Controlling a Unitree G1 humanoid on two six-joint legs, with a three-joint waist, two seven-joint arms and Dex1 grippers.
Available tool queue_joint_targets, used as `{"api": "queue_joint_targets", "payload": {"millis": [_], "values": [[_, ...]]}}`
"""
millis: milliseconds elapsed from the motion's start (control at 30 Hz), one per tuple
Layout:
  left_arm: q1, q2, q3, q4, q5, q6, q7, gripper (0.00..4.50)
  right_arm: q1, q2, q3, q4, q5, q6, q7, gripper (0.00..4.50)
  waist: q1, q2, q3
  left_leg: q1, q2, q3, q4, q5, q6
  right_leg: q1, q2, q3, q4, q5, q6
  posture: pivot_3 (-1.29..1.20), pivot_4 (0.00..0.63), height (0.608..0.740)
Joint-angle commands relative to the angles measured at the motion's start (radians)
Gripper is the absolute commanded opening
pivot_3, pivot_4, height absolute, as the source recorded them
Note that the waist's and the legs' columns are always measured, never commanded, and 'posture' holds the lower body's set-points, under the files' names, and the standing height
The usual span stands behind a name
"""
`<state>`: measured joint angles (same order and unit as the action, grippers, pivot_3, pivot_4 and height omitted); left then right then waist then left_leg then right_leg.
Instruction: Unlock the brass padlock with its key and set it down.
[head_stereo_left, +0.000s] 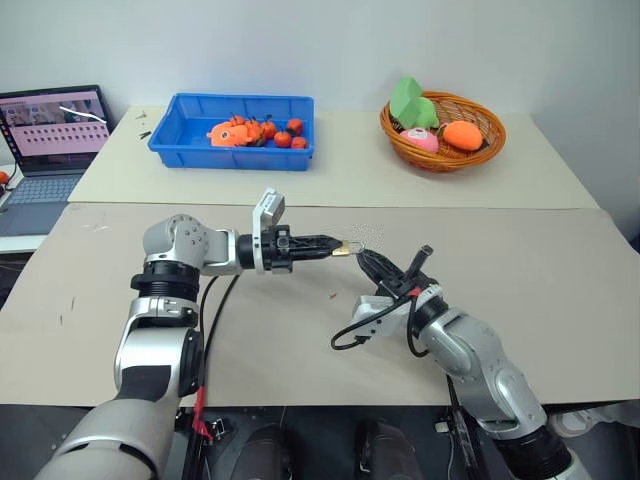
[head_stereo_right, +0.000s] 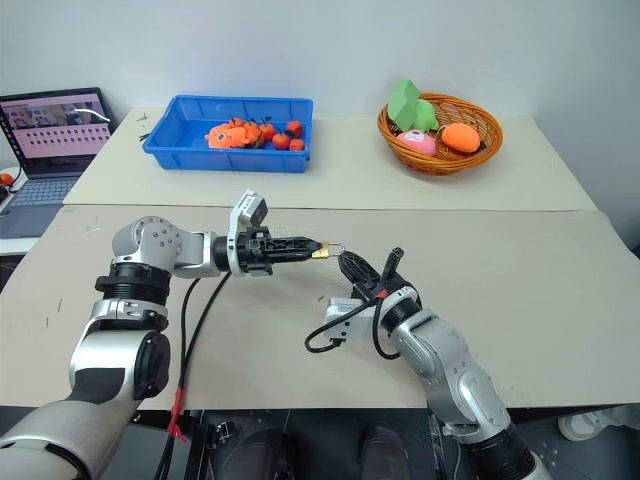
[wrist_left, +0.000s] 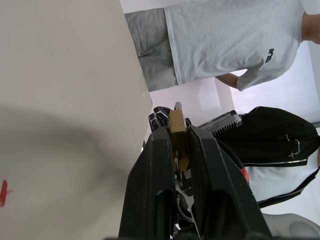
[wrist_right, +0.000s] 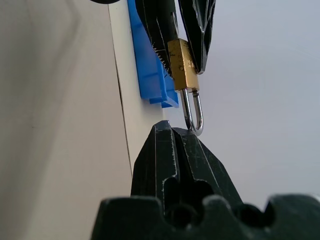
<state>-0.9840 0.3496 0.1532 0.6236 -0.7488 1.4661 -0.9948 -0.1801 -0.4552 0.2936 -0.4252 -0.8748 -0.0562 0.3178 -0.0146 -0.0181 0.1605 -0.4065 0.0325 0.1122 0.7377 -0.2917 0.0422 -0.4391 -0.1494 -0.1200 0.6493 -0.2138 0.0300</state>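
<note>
1. The left end effector (head_stereo_left: 335, 245) is pinching the brass padlock (wrist_right: 182, 63) by its body, holding it in the air above the middle of the surface (head_stereo_left: 520, 260), shackle pointing toward the right end effector (wrist_right: 175, 131).
2. The right end effector's fingers are pressing together, its tip sitting right at the shackle's bend; I can't make out the key.
3. A slip looks likeliest: the lock is a small, smooth, golden metal block, and any push could be twisting it out from between the ribbed black fingers.
4. The thin silvery shackle loop could be snagging on that tip, tugging the lock loose.
</note>
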Motion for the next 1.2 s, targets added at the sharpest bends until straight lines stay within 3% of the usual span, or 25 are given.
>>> {"api": "queue_joint_targets", "payload": {"millis": [33, 400, 633, 700, 867, 1000, 1100, 1200], "values": [[-0.005, 0.004, -0.001, -0.023, -0.017, 0.003, -0.014, 0.01, -0.032, 0.016, -0.044, -0.078, 0.042, 0.015, 0.026, 0.21, 0.0, 0.0, 0.0, 0.0, 0.0, 0.0, 0.0, 0.0, 0.0, 0.0, 0.0, 0.0, 0.0, 0.0, 0.0, 0.0, 0.15, 0.692], [-0.005, 0.005, -0.008, -0.024, -0.014, 0.002, -0.022, 0.01, -0.016, -0.009, -0.116, -0.018, 0.104, 0.005, 0.03, 0.21, 0.0, 0.0, 0.0, 0.0, 0.0, 0.0, 0.0, 0.0, 0.0, 0.0, 0.0, 0.0, 0.0, 0.0, -0.001, 0.0, 0.15, 0.692], [-0.01, 0.007, -0.016, -0.016, -0.012, -0.004, -0.026, 0.01, -0.046, -0.011, -0.186, 0.122, 0.39, 0.032, 0.143, 0.21, -0.001, 0.0, 0.0, 0.0, 0.0, 0.0, -0.001, 0.0, 0.0, 0.0, 0.0, 0.0, 0.0, 0.002, -0.003, 0.0, 0.15, 0.692], [-0.013, 0.008, -0.018, -0.012, -0.011, -0.007, -0.029, 0.01, -0.099, -0.034, -0.221, 0.177, 0.503, 0.066, 0.223, 0.21, -0.004, 0.0, 0.0, 0.0, 0.0, 0.0, -0.001, 0.0, 0.0, 0.0, 0.0, 0.0, 0.0, 0.002, -0.004, 0.0, 0.15, 0.692], [-0.017, 0.01, -0.03, -0.007, -0.008, -0.013, -0.041, 0.01, -0.238, -0.103, -0.305, 0.292, 0.905, 0.304, 0.577, 0.21, -0.003, 0.0, 0.0, 0.001, 0.0, -0.001, 0.0, 0.0, 0.0, 0.001, 0.0, 0.0, -0.001, 0.003, -0.004, 0.0, 0.15, 0.692], [-0.011, 0.017, -0.052, -0.022, -0.011, -0.009, -0.063, 0.01, -0.348, -0.218, -0.36, 0.45, 1.218, 0.553, 0.931, 0.21, 0.001, 0.0, 0.0, 0.0, -0.001, -0.001, -0.003, 0.0, 0.001, 0.001, 0.0, -0.001, -0.002, 0.003, -0.005, 0.0, 0.15, 0.692], [-0.013, 0.023, -0.062, -0.018, -0.009, -0.011, -0.073, 0.01, -0.4, -0.264, -0.367, 0.534, 1.347, 0.659, 1.082, 0.21, 0.002, 0.0, 0.0, 0.0, -0.001, -0.001, -0.004, -0.001, 0.002, 0.001, 0.0, -0.001, -0.002, 0.004, -0.005, 0.0, 0.15, 0.692], [-0.012, 0.029, -0.07, -0.016, -0.007, -0.014, -0.081, 0.01, -0.464, -0.241, -0.334, 0.617, 1.357, 0.697, 1.087, 0.21, -0.002, 0.0, 0.0, 0.0, -0.001, -0.001, -0.006, -0.001, 0.002, 0.001, 0.0, -0.002, -0.002, 0.004, -0.005, 0.0, 0.15, 0.692]]}}
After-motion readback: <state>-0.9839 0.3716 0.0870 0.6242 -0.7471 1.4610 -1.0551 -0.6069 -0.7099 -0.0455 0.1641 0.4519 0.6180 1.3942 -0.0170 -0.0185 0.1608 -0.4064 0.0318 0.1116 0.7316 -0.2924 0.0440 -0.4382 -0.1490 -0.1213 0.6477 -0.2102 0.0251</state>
